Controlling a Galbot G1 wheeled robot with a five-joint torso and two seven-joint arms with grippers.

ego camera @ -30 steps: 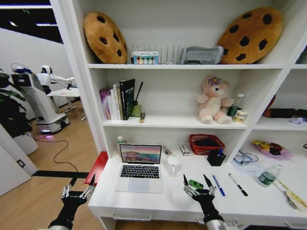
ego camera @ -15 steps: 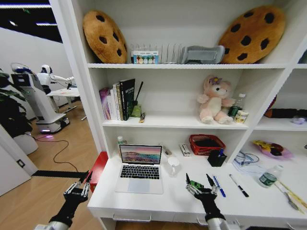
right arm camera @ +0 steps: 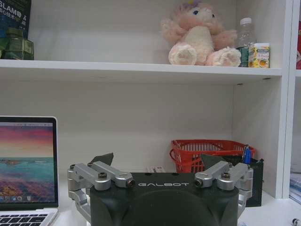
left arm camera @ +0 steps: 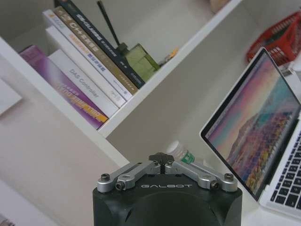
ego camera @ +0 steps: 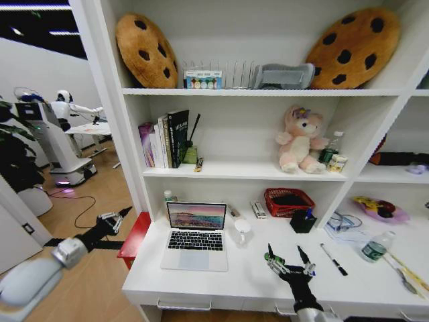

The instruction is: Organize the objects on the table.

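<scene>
Head view: right gripper (ego camera: 289,257) is held spread, probably over the tiny green toy car, partly hidden; left gripper (ego camera: 111,220) is raised off-table, fingers closed.

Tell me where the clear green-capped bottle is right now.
In the head view, the clear green-capped bottle stands on the white desk, far right, beyond the black pen.

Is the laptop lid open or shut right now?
Open. The laptop sits on the table with its lid raised, the screen lit with a colourful wallpaper and the keyboard exposed; the left wrist view shows the same.
</scene>
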